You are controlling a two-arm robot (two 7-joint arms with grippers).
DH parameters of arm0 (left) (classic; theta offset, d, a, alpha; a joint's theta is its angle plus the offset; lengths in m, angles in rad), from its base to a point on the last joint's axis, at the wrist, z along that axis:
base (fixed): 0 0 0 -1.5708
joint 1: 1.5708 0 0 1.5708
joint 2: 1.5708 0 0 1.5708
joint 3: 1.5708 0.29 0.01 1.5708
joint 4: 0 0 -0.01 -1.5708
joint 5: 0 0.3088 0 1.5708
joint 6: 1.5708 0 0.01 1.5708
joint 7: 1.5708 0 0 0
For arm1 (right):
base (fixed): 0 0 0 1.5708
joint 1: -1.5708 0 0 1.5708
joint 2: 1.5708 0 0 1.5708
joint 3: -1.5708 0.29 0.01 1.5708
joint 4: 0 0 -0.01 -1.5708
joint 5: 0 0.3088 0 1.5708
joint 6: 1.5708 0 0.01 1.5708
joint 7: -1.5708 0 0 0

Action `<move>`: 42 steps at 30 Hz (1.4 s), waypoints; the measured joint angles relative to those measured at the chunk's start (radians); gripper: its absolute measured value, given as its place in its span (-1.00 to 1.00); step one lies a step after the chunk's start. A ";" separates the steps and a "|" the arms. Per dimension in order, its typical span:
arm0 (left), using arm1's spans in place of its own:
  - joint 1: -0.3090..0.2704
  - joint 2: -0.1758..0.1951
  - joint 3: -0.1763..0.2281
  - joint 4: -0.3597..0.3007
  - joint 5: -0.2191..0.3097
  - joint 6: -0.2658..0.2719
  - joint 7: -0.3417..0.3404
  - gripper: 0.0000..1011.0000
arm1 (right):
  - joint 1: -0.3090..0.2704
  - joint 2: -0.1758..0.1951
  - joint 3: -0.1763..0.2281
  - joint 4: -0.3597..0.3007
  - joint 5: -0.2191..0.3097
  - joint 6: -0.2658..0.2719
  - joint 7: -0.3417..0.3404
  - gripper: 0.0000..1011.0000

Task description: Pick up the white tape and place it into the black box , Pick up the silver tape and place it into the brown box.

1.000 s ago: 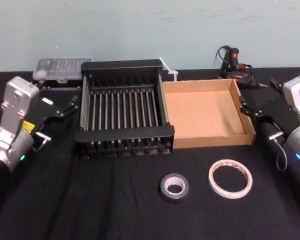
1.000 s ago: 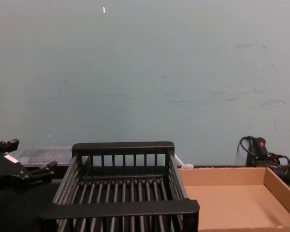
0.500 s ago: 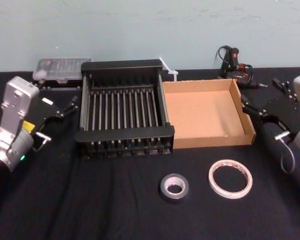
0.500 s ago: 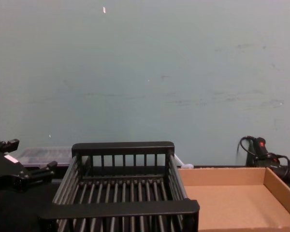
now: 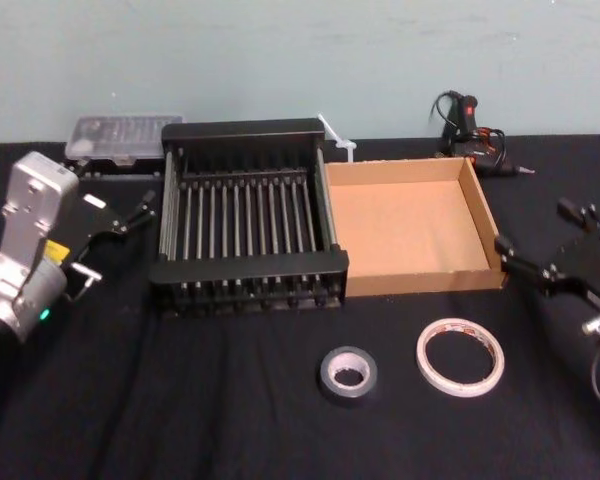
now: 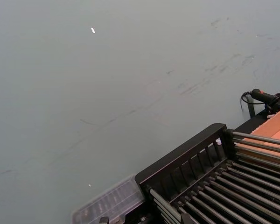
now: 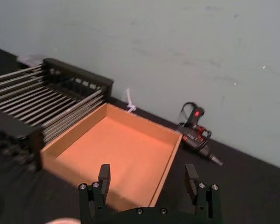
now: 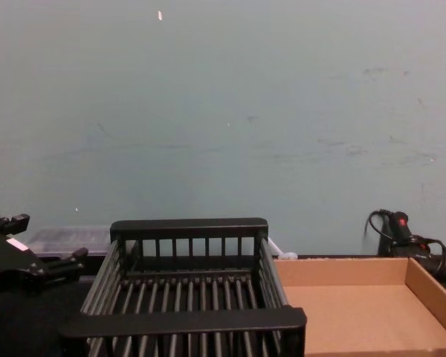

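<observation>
L arm sits at the tabletop's (image 5: 230, 420) left edge. The left gripper (image 5: 123, 238) is angled toward the black box (image 5: 245, 270), fingers spread, empty. Clear plastic case (image 5: 120, 135) at back-left edge, behind the gripper. Black box stands left of centre, w/ the brown box (image 5: 420, 282) hard against its right side. Silver tape (image 5: 330, 365) lies flat near the front edge, centre. White tape (image 5: 425, 358) just right of it, apart. Right gripper (image 5: 535, 228) near the right edge, off the brown box's front-right corner, fingers spread, empty. Corded tool (image 5: 470, 125) at back-right.
</observation>
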 joint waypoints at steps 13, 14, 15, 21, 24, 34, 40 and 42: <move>0.000 0.000 0.000 0.000 0.000 0.000 0.000 0.98 | -0.178 0.053 0.065 -0.101 0.039 0.043 0.046 0.98; 0.000 0.000 0.000 0.000 0.000 0.000 0.000 0.98 | -0.181 0.053 0.065 -0.101 0.038 0.046 0.048 0.98; 0.000 0.000 0.000 0.000 0.000 0.000 0.000 0.98 | -0.184 0.053 0.064 -0.101 0.035 0.053 0.052 0.98; 0.000 0.000 0.000 0.000 0.000 0.000 0.000 0.98 | -0.180 0.043 0.049 -0.090 0.012 0.080 0.065 0.98; 0.000 0.000 0.000 0.000 0.000 0.000 0.000 0.98 | -0.168 0.033 0.037 -0.077 0.000 0.099 0.072 0.98; 0.000 0.000 0.000 0.000 0.000 0.000 0.000 0.98 | -0.115 -0.020 0.008 -0.018 -0.021 0.156 0.099 0.98; 0.000 0.000 0.000 0.000 0.000 0.000 0.000 0.98 | -0.088 -0.048 0.004 0.011 -0.022 0.182 0.114 0.98; 0.000 0.000 0.000 0.000 0.000 0.000 0.000 0.98 | -0.078 -0.059 0.003 0.024 -0.024 0.191 0.121 0.98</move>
